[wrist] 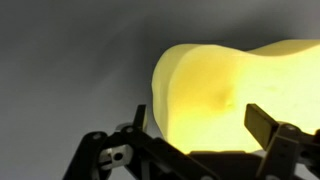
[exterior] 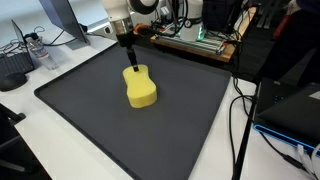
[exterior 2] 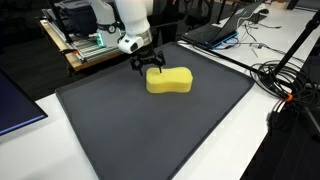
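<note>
A yellow peanut-shaped sponge point(exterior: 140, 88) point(exterior 2: 168, 80) lies on the dark grey mat point(exterior: 100, 120) point(exterior 2: 150, 130). My gripper point(exterior: 130, 62) point(exterior 2: 149, 67) stands straight above the sponge's end nearest the robot base, fingers pointing down. In the wrist view the sponge point(wrist: 235, 90) fills the right half, and my gripper point(wrist: 197, 122) is open, one finger past the sponge's rounded end, the other over its top. A small dent shows on the sponge's top. The fingers stand apart from its sides.
The mat covers most of a white table point(exterior: 40, 150). Behind it stands a wooden rack with electronics point(exterior: 195, 40) point(exterior 2: 85, 45). Cables point(exterior: 245, 110) point(exterior 2: 285, 80) and a laptop point(exterior 2: 225, 28) lie beside the mat. A keyboard point(exterior: 15, 68) sits at the table's edge.
</note>
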`<state>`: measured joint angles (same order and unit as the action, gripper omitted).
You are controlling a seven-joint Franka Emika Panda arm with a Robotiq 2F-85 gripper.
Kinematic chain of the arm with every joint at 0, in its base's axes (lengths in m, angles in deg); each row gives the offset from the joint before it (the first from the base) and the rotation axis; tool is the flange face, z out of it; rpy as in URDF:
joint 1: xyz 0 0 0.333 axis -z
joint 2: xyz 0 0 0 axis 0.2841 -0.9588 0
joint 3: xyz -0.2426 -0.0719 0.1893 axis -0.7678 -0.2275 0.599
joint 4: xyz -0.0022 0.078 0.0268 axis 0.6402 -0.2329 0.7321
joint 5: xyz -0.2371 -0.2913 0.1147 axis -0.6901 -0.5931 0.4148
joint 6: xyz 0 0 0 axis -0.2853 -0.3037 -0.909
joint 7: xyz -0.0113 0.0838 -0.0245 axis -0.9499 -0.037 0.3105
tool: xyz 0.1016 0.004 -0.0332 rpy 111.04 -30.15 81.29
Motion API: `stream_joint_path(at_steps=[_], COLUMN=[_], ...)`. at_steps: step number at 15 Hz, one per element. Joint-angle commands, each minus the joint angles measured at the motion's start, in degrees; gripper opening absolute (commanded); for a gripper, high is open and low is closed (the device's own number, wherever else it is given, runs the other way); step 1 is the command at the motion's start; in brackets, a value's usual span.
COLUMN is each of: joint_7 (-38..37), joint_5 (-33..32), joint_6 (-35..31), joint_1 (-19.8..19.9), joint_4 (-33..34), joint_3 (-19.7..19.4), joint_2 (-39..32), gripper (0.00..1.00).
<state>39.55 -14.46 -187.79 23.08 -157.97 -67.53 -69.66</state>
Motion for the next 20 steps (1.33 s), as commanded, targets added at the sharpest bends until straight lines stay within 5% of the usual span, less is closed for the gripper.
stream_joint_path(at_steps=[1, 7, 12, 20], joint_7=[-2.31, -5.09, -14.93, -28.77], joint_5=[-3.08, -6.71, -17.87, -30.21], joint_6=[2.44, 7.01, 13.06, 21.97], joint_1=[-0.81, -1.44, -4.90, -10.59], joint_4=[-1.54, -2.23, 0.42, 11.23], joint_3=[-1.54, -2.58, -1.75, 0.81], joint_2=[3.86, 8.99, 12.50, 6.24], gripper=[1.00, 1.00, 1.00, 1.00])
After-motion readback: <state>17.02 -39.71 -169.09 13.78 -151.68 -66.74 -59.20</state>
